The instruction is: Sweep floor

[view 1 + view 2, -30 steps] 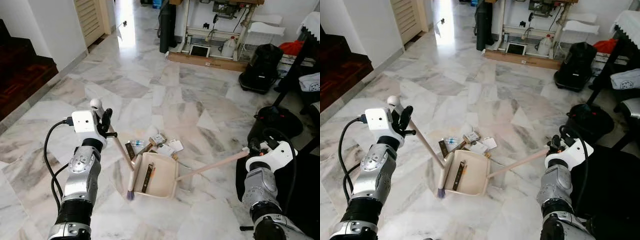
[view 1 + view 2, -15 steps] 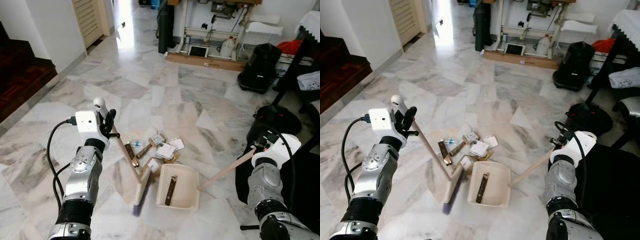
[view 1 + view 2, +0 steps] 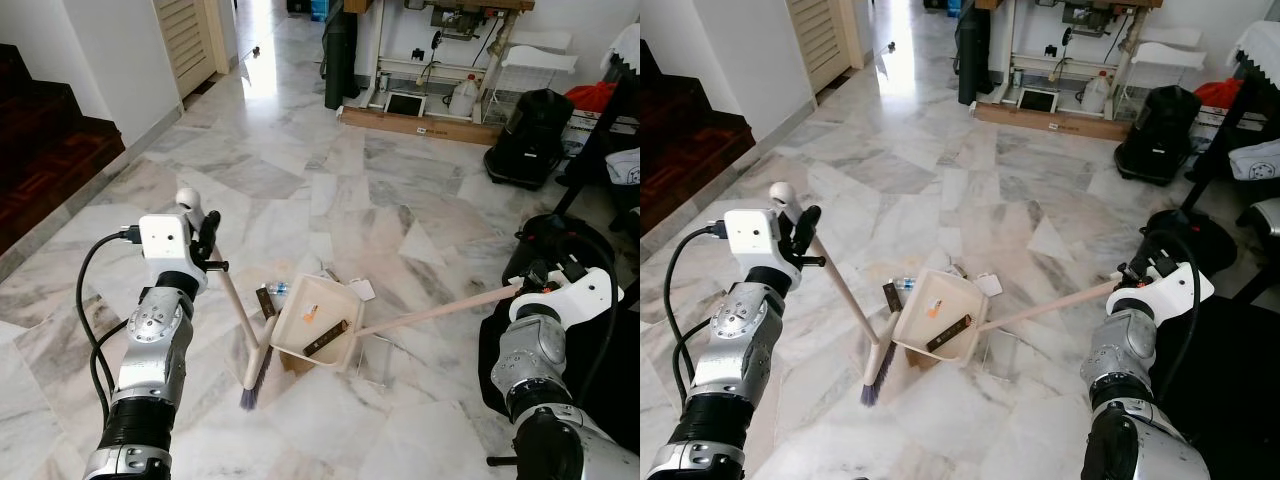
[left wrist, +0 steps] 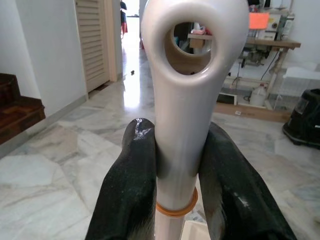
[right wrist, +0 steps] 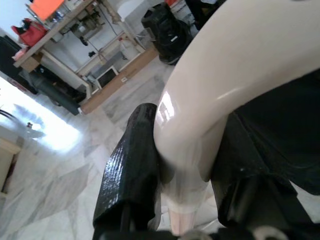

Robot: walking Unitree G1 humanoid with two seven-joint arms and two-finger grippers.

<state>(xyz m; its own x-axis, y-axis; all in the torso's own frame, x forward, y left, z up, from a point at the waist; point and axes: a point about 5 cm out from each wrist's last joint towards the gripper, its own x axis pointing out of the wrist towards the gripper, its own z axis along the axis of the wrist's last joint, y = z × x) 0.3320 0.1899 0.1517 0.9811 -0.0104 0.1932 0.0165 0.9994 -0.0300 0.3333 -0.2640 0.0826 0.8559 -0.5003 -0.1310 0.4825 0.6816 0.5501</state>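
Tilting dustpan [image 3: 315, 325] raised off floor, broom [image 3: 258, 360] now upright beside

Silver arms [image 3: 152, 350], black cables [image 3: 92, 330]

i see a floor [image 3: 330, 190] of white marble veined in grey and tan, with a cream dustpan [image 3: 312, 335] on a pale pink handle [image 3: 440, 310] and a broom [image 3: 250, 350] with a pinkish stick and purple bristles. my silver arms end in black fingers [image 4: 127, 190], and the broom's glossy white cap has an orange ring [image 4: 175, 209] under it. dark red-brown stairs [image 3: 45, 150] sit beside a white wall [image 3: 110, 50], and a black vacuum cleaner stands at the far side.
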